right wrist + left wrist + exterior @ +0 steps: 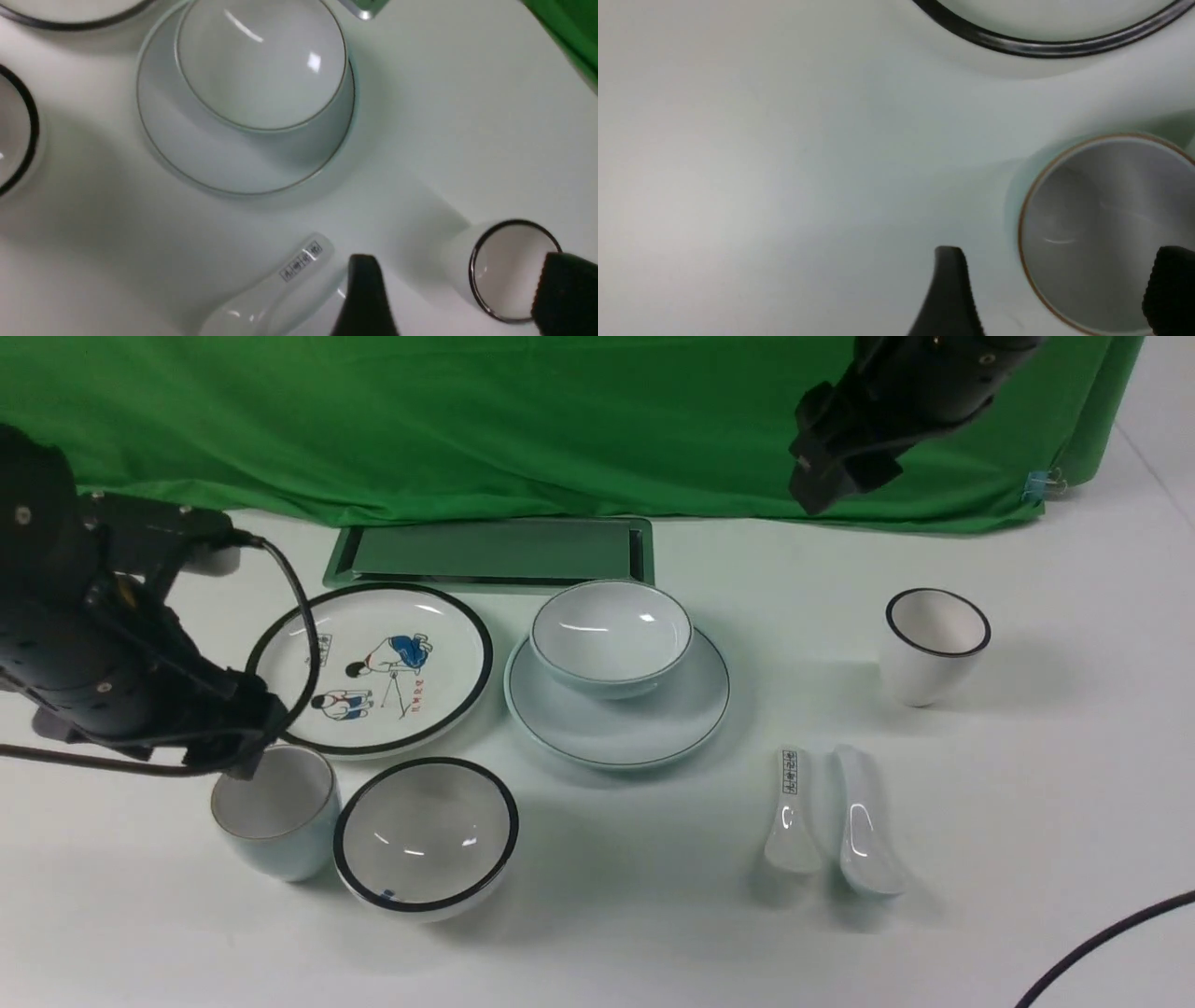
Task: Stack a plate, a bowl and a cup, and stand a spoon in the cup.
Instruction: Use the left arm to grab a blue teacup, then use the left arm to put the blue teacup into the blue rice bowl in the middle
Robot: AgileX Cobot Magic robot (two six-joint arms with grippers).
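Note:
The pale bowl (611,633) (261,65) sits inside the plain plate (653,728) (210,161) at mid-table. Near the front left stands the squat cup (275,812) (1101,224) with its gold-brown rim. My left gripper (250,756) (1059,291) hangs open just over that rim, one finger above the cup's inside and the other outside it. The plain spoon (864,826) (306,313) lies flat at front right. High at the back right, my right gripper (814,490) (465,294) is open and empty.
A patterned spoon (792,812) (285,275) lies beside the plain one. A black-rimmed cup (934,644) (507,266) stands at right, a black-rimmed bowl (425,831) (1045,46) next to the pale cup, a cartoon plate (373,667) behind it. A metal tray (490,553) lies by the green cloth.

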